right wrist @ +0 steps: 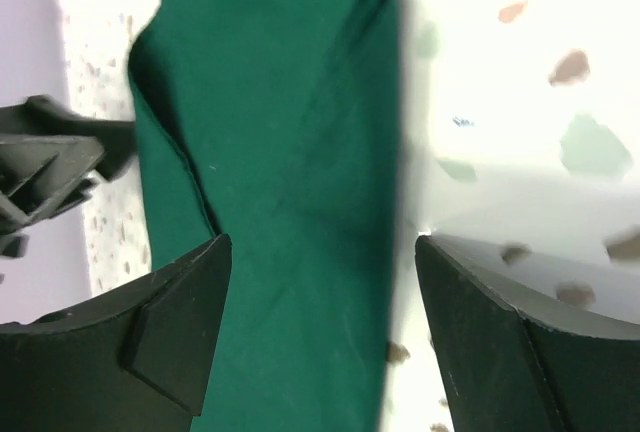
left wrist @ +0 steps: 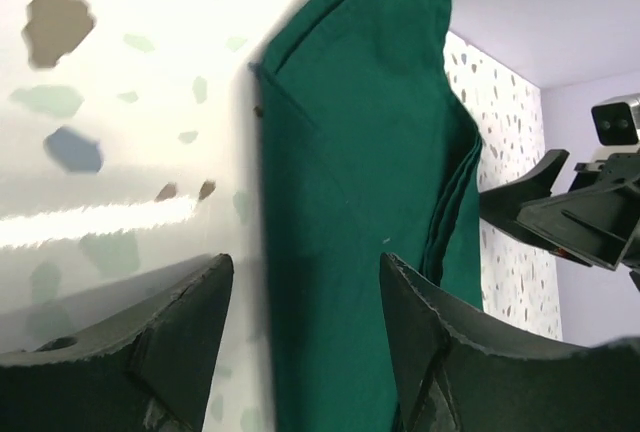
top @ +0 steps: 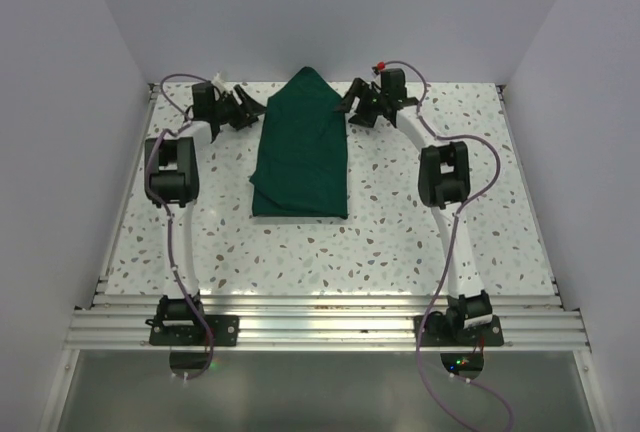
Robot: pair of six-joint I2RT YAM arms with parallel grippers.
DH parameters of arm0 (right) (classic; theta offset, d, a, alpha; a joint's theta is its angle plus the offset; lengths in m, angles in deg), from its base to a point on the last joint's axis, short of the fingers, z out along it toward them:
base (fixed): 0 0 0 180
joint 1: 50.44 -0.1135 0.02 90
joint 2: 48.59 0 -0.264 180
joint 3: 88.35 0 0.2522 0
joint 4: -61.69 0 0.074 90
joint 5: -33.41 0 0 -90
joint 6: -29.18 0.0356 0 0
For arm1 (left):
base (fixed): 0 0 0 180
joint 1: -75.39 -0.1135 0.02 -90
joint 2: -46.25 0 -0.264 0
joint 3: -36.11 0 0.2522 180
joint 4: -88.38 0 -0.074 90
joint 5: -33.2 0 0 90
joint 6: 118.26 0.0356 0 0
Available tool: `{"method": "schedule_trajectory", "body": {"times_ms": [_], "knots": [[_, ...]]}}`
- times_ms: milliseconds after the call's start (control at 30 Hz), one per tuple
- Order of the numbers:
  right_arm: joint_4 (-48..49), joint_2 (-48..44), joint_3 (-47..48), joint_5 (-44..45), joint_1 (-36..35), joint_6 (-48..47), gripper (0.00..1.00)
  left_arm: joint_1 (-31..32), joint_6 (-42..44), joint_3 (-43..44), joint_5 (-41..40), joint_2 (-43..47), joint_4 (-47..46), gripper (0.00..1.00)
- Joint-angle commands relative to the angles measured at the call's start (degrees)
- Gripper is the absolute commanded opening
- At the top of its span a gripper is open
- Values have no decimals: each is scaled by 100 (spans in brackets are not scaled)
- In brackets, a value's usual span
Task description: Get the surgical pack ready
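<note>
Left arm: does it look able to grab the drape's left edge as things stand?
Probably yes. The left gripper sits beside the drape, at its far left edge, jaws open; the wrist view shows that edge between its fingers, nothing blocking.

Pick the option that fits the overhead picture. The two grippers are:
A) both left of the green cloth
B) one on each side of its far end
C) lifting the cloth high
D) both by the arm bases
B: the left gripper sits left of the far end of the green cloth, and the right gripper sits right of it.
</note>
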Motion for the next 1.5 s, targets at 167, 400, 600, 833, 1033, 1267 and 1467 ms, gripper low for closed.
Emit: {"method": "schedule_trajectory", "body": {"times_ms": [167, 400, 600, 833, 1033, 1267, 1467], "knots": [[157, 866, 823, 377, 49, 326, 78, 323, -606, 781, -557, -796, -908, 67], [174, 1227, 1087, 351, 49, 476, 75, 332, -879, 1098, -522, -1157, -979, 66], [262, 1508, 1350, 439, 49, 730, 67, 288, -923, 1212, -469, -1307, -962, 61], [429, 1719, 1553, 386, 41, 1073, 52, 226, -994, 1292, -285, -1448, -979, 51], [561, 1728, 1614, 193, 32, 1292, 27, 226, -1151, 1353, 22, -1466, -1023, 30], [939, 1404, 1641, -114, 32, 1759, 0, 77, -1144, 1415, 418, -1044, -962, 6], [703, 420, 1018, -325, 32, 1610, 0, 51, -740, 1038, 699, -201, -514, 0]]}}
